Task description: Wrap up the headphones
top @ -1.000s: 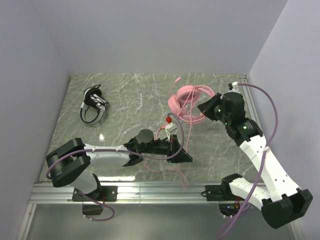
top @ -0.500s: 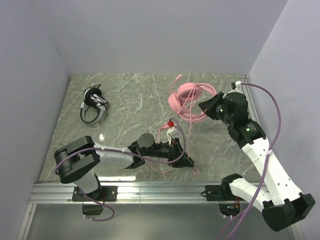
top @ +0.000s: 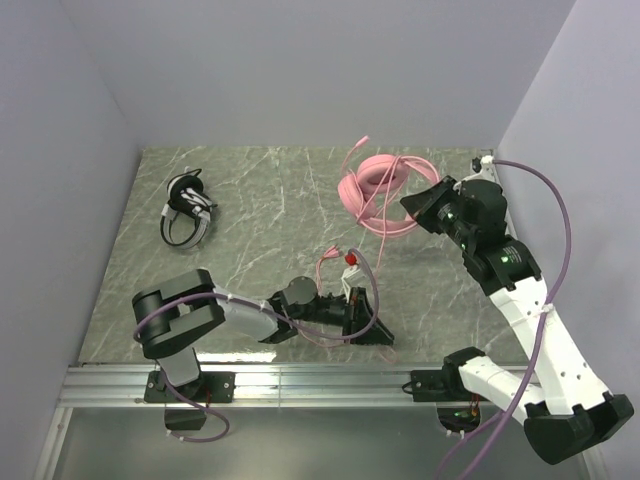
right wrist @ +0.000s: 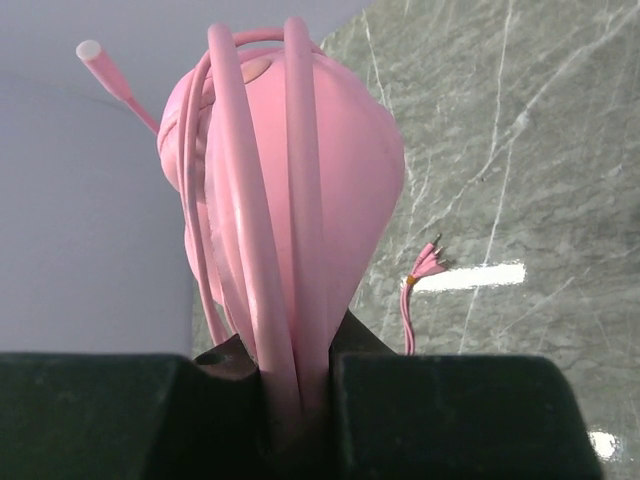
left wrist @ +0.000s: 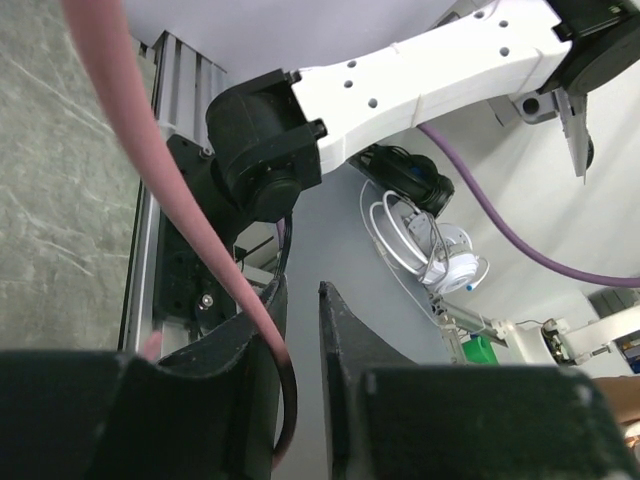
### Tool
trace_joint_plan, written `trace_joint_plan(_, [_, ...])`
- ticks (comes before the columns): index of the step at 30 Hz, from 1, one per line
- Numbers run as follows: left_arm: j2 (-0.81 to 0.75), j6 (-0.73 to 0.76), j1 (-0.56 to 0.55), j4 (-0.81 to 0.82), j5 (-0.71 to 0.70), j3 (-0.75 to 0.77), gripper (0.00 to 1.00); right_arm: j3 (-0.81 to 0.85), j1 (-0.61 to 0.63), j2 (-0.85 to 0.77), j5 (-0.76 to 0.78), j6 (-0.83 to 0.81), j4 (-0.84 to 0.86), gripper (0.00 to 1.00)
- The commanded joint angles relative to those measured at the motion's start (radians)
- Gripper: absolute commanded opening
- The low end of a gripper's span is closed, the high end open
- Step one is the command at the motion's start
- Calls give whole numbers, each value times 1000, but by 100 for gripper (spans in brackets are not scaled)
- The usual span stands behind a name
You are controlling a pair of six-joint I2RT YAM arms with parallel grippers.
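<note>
Pink headset (top: pixel 378 188) is at the far right-centre of the marble table (top: pixel 250 200); I cannot tell whether it rests on the surface or is raised. The right gripper (top: pixel 422 208) has it: in the right wrist view the fingers press in on the headband and the cable strands running between them, with the ear cup bulging above. The pink cable (left wrist: pixel 150 170) trails toward the near edge, where the left gripper (top: pixel 365 325) sits low by the front rail (top: pixel 300 385), fingers almost together and pinching the cable. Plug end (right wrist: pixel 424 266) shows against the marble. Black-and-white headset (top: pixel 188 210) lies far left, well apart from both arms.
</note>
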Motion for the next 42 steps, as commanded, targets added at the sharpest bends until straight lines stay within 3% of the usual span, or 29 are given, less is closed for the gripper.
trace_joint_plan(1, [29,0,-20,105,-1,15,24,96,-10,-25,-4,38,104,0])
trace_joint_plan(14, [73,47,-40,151,-50,-30,18,167,-38,-34,-39,61,89,0])
trace_joint_plan(26, [133,133,-27,135,-96,-15,11,230,-79,-68,-248,107,93,0])
trace_joint_plan(35, [116,348,39,-113,-153,87,3,225,-89,-127,-392,153,99,0])
trace_joint_plan(42, [201,247,181,118,-46,58,2,276,-95,-161,-476,156,66,0])
